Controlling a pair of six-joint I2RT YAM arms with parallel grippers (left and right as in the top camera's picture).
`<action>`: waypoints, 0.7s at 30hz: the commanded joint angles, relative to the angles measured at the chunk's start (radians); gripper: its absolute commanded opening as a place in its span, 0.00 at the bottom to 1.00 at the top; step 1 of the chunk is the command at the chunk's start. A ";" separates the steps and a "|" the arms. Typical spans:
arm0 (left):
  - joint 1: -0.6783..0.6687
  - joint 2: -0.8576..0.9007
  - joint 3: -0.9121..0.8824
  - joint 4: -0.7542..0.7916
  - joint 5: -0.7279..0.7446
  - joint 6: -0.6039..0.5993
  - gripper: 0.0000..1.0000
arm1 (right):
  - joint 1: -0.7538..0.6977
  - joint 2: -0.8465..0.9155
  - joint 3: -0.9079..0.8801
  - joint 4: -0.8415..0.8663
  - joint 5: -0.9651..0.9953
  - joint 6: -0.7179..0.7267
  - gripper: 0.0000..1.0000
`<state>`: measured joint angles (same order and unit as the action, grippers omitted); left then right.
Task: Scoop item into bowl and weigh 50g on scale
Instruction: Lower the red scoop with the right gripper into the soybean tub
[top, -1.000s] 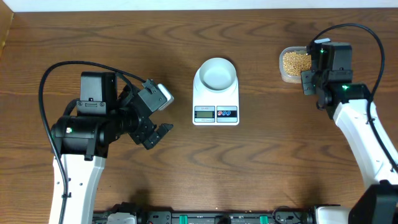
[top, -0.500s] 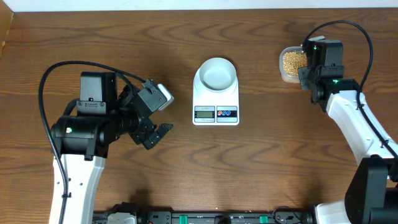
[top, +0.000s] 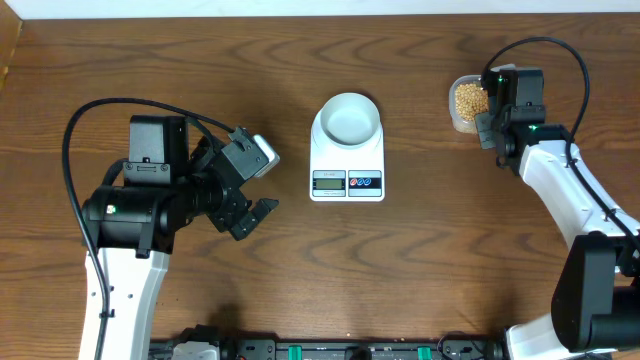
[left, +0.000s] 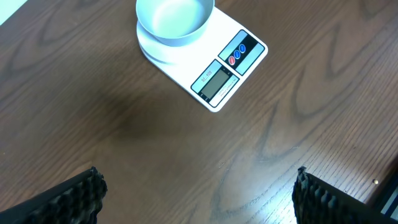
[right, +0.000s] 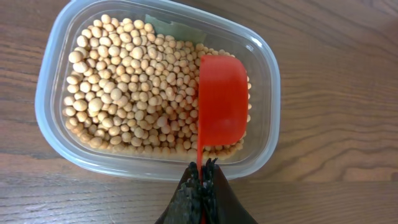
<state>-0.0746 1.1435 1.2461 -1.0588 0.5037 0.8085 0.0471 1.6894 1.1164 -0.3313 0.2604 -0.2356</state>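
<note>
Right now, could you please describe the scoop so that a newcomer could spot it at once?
At the far right of the table stands a clear plastic tub of tan beans. The scoop is inside it, its thin handle pinched in the right gripper. Nothing else there is bright red.

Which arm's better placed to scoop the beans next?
Right. The right gripper is shut on the handle of the red scoop, which sits over the soybeans in the clear tub. The left gripper is open, empty, left of the scale.
</note>
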 joint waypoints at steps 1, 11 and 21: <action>0.004 -0.007 0.021 -0.003 0.020 -0.009 0.98 | -0.009 -0.001 0.019 -0.001 -0.045 -0.005 0.01; 0.004 -0.007 0.021 -0.003 0.020 -0.009 0.98 | -0.018 -0.001 0.019 -0.010 -0.136 0.058 0.01; 0.004 -0.007 0.021 -0.003 0.020 -0.009 0.98 | -0.059 -0.001 0.019 -0.029 -0.247 0.151 0.01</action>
<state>-0.0746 1.1435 1.2465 -1.0588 0.5034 0.8085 0.0040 1.6894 1.1172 -0.3511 0.0803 -0.1444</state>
